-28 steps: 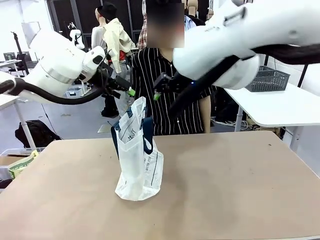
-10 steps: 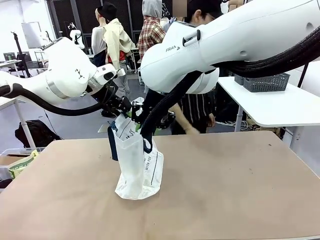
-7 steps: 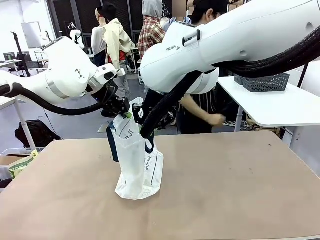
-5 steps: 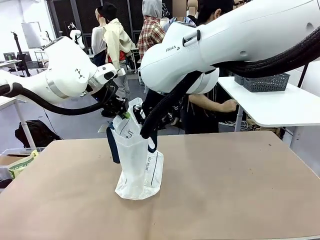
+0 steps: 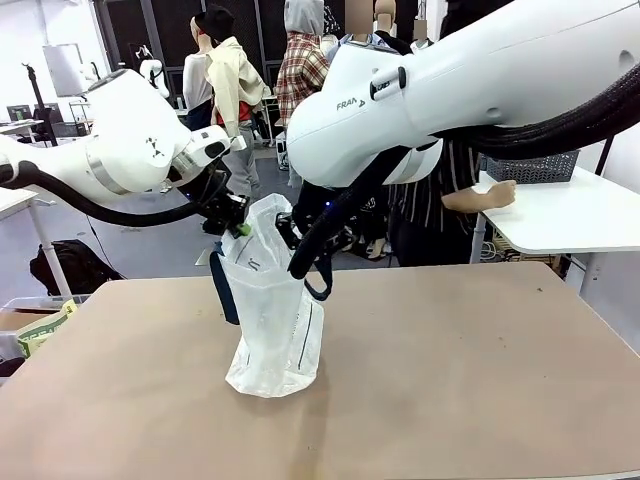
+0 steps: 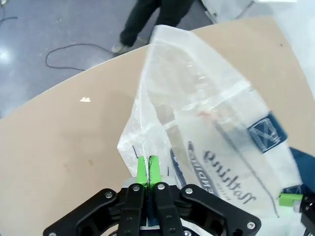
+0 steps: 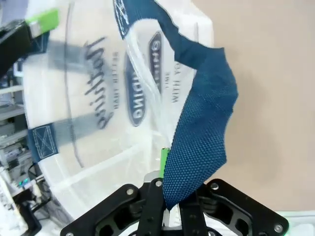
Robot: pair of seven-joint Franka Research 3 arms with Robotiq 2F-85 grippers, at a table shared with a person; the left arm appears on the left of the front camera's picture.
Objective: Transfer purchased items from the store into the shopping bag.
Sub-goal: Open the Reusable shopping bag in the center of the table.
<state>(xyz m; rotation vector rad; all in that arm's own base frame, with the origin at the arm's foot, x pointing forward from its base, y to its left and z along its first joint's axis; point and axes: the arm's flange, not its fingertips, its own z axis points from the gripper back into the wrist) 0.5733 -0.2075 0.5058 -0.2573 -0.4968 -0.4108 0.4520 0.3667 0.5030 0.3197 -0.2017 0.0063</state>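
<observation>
— Well, both pairs of jaws have just pinched shut: the left gripper (image 6: 147,169) on one rim of the translucent white plastic shopping bag (image 5: 270,320) with navy strap handles, the right gripper (image 7: 165,164) on the other.
— So its mouth is held open on the tan table (image 5: 480,380). Looks empty; the person's hand (image 5: 497,193) is over by the dark grey lattice basket (image 5: 540,168).

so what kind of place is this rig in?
Likely an indoor robotics lab or test floor, not a real shop: a brown work table with a shopping bag, a white side table holding a grey basket, loose cable on the floor.
</observation>
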